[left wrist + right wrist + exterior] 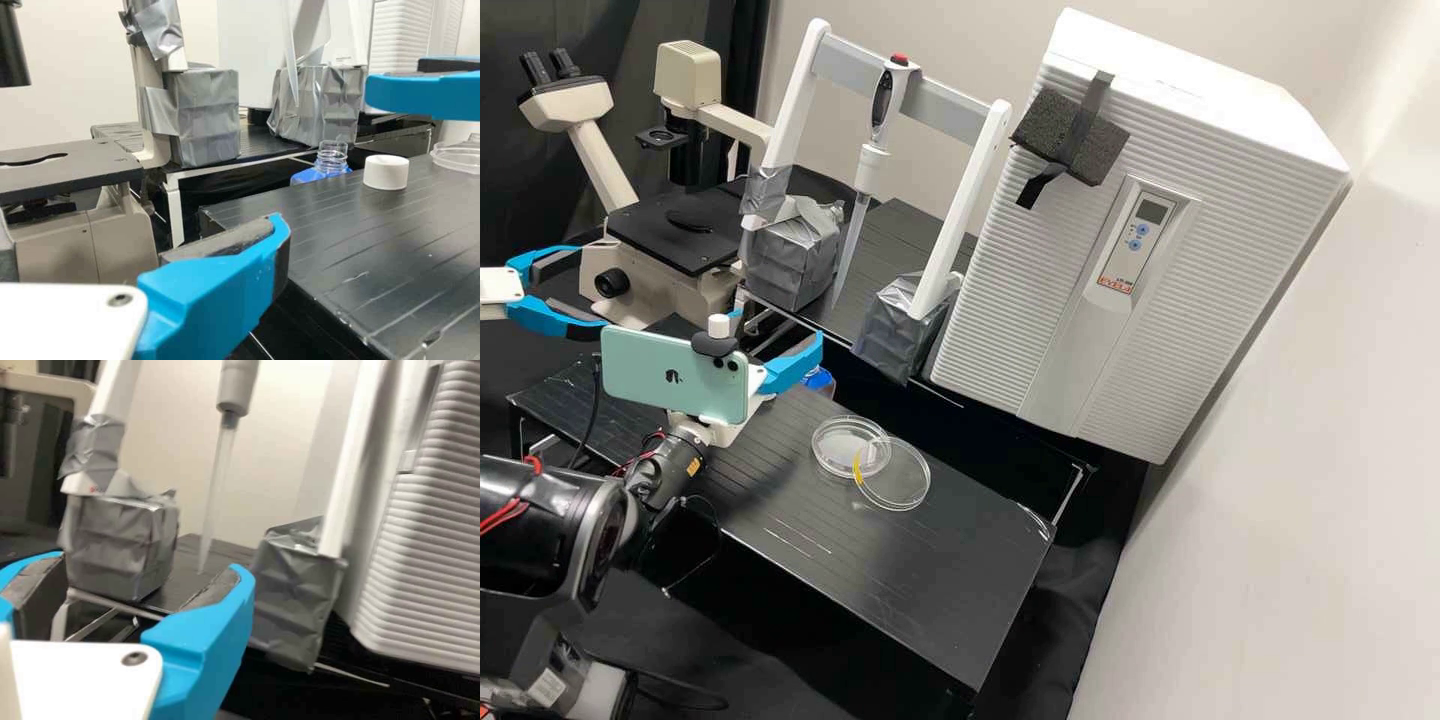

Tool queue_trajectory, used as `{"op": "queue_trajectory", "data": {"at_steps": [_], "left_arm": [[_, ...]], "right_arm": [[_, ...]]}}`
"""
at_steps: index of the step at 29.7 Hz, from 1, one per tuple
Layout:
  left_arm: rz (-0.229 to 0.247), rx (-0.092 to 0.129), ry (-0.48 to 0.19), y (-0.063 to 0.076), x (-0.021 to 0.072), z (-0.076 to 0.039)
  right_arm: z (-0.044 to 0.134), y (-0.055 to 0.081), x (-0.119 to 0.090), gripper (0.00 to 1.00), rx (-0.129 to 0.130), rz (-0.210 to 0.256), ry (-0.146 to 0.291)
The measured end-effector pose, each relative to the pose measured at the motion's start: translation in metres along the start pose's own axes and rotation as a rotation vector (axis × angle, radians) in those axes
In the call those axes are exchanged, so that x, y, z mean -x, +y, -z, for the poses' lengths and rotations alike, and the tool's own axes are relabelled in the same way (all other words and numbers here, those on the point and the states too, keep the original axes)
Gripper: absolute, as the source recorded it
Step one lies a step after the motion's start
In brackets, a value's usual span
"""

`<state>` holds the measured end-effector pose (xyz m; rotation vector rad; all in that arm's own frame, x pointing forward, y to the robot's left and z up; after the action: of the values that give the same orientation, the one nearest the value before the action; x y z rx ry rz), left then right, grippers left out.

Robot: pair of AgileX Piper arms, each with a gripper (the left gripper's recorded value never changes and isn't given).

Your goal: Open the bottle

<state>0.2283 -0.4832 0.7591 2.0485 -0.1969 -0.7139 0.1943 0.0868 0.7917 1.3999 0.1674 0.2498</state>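
A clear bottle (330, 156) with a blue label stands uncapped at the far edge of the black bench (390, 247). In the high view a bit of the bottle (822, 379) peeks out below a blue finger. Its white cap (386, 171) lies on the bench just beside it. My right gripper (780, 355) hovers over the bottle behind a mint-green phone, open with nothing between its fingers (210, 615); one of its fingers (420, 94) hangs above the cap. My left gripper (590, 288) is far left by the microscope, open and empty, well away from the bottle.
Two clear petri dishes (870, 460) lie mid-bench. Behind stand a microscope (650, 240), a pipette (865, 170) hanging in a white frame with taped feet (790, 250), and a large white ribbed machine (1130, 230). The bench's front half is bare.
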Motion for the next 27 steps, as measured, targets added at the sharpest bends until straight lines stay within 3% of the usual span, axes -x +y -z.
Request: {"op": "queue_trajectory", "data": {"at_steps": [7,8,15,16,17,22,24,27], "left_arm": [[0.001,-0.007,-0.009,0.0,-0.0009,-0.002],[0.001,-0.029,-0.017,0.0,-0.0014,-0.004],[-0.025,-0.124,-0.03,0.003,-0.0031,-0.013],[-0.034,-0.14,-0.019,0.004,-0.0029,-0.013],[-0.049,-0.173,0.007,0.005,-0.0012,-0.015],[-0.09,-0.259,0.065,0.01,0.0025,-0.019],[-0.098,-0.269,0.073,0.011,0.0028,-0.02],[-0.098,-0.264,0.076,0.011,0.0029,-0.019]], "right_arm": [[-0.007,0.003,-0.001,1.0,-0.038,-0.014,-0.023],[-0.007,0.003,-0.001,1.0,-0.038,-0.013,-0.022],[-0.006,0.003,-0.001,1.0,-0.036,-0.013,-0.018],[-0.006,0.003,-0.001,1.0,-0.036,-0.013,-0.018],[-0.006,0.003,-0.001,1.0,-0.036,-0.013,-0.018],[-0.006,0.003,-0.001,1.0,-0.036,-0.013,-0.018],[-0.006,0.003,-0.001,1.0,-0.036,-0.013,-0.018],[-0.006,0.003,-0.001,1.0,-0.036,-0.013,-0.018]]}}
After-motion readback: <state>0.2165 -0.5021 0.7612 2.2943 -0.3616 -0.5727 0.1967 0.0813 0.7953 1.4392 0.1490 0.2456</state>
